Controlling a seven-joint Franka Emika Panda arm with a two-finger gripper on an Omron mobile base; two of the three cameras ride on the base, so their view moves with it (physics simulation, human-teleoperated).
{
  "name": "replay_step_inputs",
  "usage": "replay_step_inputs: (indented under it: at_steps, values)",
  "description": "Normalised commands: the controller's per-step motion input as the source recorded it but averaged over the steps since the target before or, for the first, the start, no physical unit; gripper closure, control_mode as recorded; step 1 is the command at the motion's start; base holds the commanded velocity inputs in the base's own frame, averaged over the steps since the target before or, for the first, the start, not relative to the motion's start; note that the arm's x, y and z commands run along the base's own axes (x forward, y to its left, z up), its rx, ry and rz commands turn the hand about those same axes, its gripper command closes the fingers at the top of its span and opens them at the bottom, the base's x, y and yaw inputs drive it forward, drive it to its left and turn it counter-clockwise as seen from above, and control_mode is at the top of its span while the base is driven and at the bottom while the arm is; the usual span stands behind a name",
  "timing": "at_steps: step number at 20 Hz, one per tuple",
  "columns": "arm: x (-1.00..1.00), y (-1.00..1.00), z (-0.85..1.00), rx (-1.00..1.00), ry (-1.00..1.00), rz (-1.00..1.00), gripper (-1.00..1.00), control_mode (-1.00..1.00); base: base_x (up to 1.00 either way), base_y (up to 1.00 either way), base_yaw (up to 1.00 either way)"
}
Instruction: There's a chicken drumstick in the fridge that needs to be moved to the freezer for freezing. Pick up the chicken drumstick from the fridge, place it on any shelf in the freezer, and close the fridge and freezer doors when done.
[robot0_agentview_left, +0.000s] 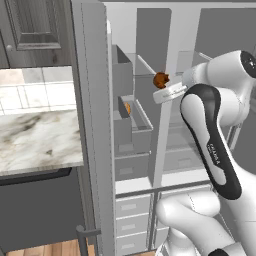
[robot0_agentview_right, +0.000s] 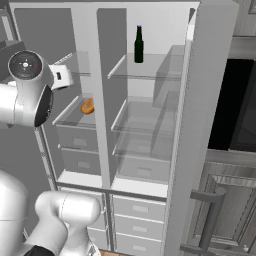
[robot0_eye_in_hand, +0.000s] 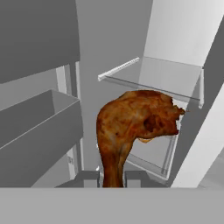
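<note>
Gripper (robot0_eye_in_hand: 112, 178) clamped tight on the chicken drumstick (robot0_eye_in_hand: 135, 127), meat rising straight ahead of the jaws. Clear shelf (robot0_eye_in_hand: 153, 76) of the freezer (robot0_agentview_left: 131, 125) just beyond and above. Pickup done; placing and closing both doors left.

One marking shows: small white lettering runs along the black band on the forearm link of the robot arm (robot0_agentview_left: 216, 155) in the left base view, too small and blurred to read. Nothing else carries text, numbers or signs.
</note>
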Motion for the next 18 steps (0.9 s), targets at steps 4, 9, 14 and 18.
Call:
replay_step_inputs:
  at_steps: [4, 9, 14, 18]
  values:
    - [0.0, 0.0, 0.01, -0.05, 0.0, 0.18, 1.0, -1.0, 0.0, 0.0, 0.0]
    - [0.0, 0.08, 0.16, -0.14, 0.0, 0.13, 1.0, -1.0, 0.0, 0.0, 0.0]
    - [0.2, 0.03, 0.12, -0.08, 0.0, 0.01, 1.0, -1.0, 0.0, 0.0, 0.0]
    - [0.49, 0.01, 0.02, -0.04, 0.0, 0.0, 1.0, -1.0, 0.0, 0.0, 0.0]
